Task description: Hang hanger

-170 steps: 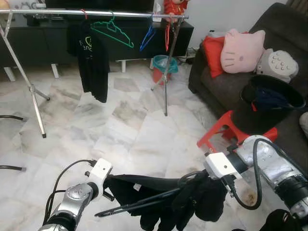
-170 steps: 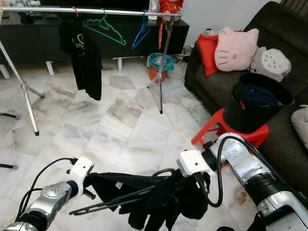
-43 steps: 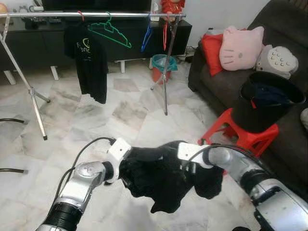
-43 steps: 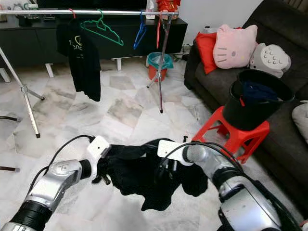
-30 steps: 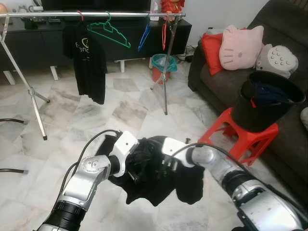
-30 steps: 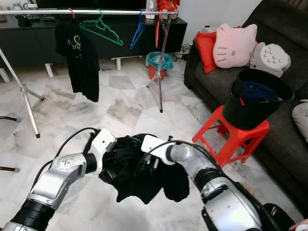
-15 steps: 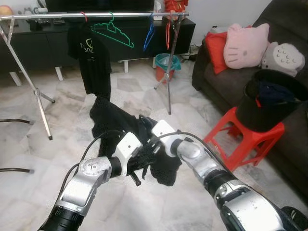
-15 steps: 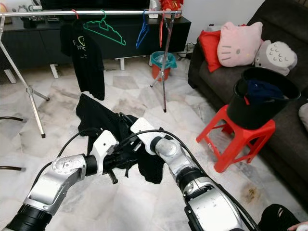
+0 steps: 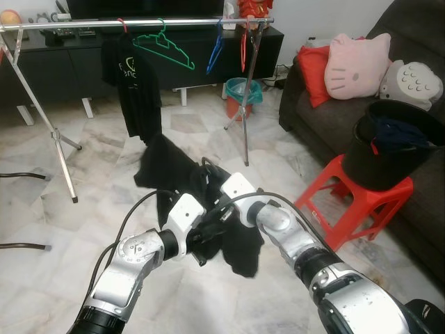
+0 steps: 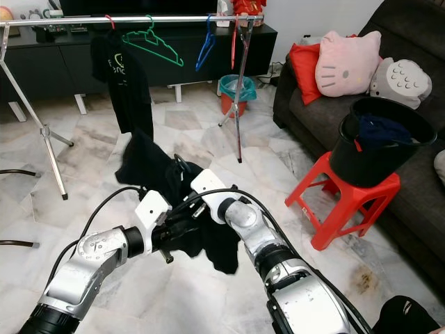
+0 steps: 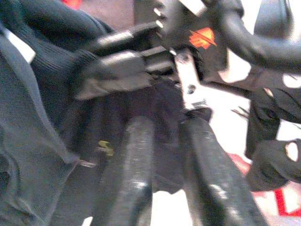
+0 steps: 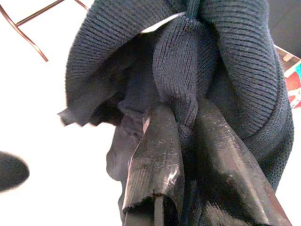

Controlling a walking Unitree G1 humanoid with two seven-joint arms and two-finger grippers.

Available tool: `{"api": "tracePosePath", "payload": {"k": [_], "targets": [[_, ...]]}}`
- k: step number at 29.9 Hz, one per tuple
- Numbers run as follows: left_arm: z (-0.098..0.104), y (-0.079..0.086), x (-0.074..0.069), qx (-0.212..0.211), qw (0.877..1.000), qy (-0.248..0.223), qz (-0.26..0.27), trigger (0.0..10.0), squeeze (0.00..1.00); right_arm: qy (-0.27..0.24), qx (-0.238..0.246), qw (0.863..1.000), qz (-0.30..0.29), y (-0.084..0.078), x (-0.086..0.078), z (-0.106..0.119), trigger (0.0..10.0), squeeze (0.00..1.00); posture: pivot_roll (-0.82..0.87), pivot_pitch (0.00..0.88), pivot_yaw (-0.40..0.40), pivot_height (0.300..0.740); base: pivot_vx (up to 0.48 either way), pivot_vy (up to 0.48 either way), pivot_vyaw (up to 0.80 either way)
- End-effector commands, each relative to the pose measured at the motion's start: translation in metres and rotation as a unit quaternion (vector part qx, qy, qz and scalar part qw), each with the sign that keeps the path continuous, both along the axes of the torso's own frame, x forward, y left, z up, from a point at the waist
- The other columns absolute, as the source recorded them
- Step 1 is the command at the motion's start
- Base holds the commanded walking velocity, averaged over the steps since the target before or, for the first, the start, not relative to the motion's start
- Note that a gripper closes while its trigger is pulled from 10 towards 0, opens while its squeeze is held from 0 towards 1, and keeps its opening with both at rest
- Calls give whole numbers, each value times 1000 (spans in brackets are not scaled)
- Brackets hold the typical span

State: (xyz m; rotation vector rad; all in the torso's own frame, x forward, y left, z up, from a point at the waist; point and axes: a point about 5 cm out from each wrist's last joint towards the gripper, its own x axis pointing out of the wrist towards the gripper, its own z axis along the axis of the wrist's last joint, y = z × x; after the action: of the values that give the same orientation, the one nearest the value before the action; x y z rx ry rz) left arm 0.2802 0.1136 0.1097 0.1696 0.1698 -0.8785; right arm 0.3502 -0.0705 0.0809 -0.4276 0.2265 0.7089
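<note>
With only the right one gripping a black garment (image 9: 236,243) mid-air above the marble floor (image 9: 83,229), both grippers meet at centre. Left gripper (image 9: 201,245): fingers (image 11: 134,183) near-parallel and apart, nothing between them. Right gripper (image 12: 186,141): fingers pinch a bunched knit fold of the garment. Hanger itself not distinguishable within the cloth. Right side: red stool (image 9: 368,202) w/ black bucket (image 9: 389,149). Far: clothes rail (image 9: 139,23) carrying black T-shirt (image 9: 132,83), green hanger (image 9: 163,50), blue hanger (image 9: 215,50).
</note>
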Motion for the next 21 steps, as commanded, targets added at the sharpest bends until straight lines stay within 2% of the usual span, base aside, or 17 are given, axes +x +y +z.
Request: {"api": "tracePosePath", "payload": {"k": [1, 4, 6, 8, 9, 10, 11, 13, 18, 20, 21], "targets": [[6, 4, 5, 1, 1000, -20, 17, 10000, 1000, -28, 17, 999, 3, -2, 5, 12, 10000, 0, 40, 0, -56, 740, 0, 0, 0], [8, 8, 8, 1, 999, -29, 28, 10000, 1000, -31, 17, 999, 5, -2, 5, 13, 10000, 0, 37, 0, -58, 740, 0, 0, 0], [12, 24, 13, -2, 997, -46, 63, 10000, 1000, -46, 18, 999, 18, -4, 6, 18, 10000, 0, 40, 0, -60, 740, 0, 0, 0], [13, 28, 12, -2, 997, -47, 67, 10000, 1000, -50, 16, 998, 24, -5, 5, 19, 10000, 0, 39, 0, -60, 740, 0, 0, 0], [13, 37, 13, 0, 995, -48, 85, 10000, 1000, -60, 9, 998, 24, -8, 6, 20, 10000, 0, 37, 0, -58, 740, 0, 0, 0], [13, 37, 13, 0, 995, -48, 85, 10000, 1000, -60, 9, 998, 24, -8, 6, 20, 10000, 0, 37, 0, -58, 740, 0, 0, 0], [12, 47, 13, 0, 993, -50, 109, 10000, 1000, -63, 9, 998, 22, -11, 7, 21, 10000, 0, 36, 0, -57, 740, 0, 0, 0], [15, 57, 11, -6, 992, -52, 116, 10000, 1000, -66, 13, 998, 6, -16, 9, 22, 10000, 0, 34, 0, -55, 740, 0, 0, 0], [17, 65, 7, -17, 991, -60, 120, 10000, 1000, -67, 14, 998, -4, -22, 10, 23, 10000, 0, 32, 0, -54, 740, 0, 0, 0], [24, 76, 10, -30, 984, -81, 156, 10000, 1000, -73, 7, 997, -5, -32, 12, 25, 10000, 0, 28, 0, -55, 740, 0, 0, 0], [24, 76, 10, -30, 984, -81, 156, 10000, 1000, -73, 7, 997, -5, -32, 12, 25, 10000, 0, 28, 0, -55, 740, 0, 0, 0]]}}
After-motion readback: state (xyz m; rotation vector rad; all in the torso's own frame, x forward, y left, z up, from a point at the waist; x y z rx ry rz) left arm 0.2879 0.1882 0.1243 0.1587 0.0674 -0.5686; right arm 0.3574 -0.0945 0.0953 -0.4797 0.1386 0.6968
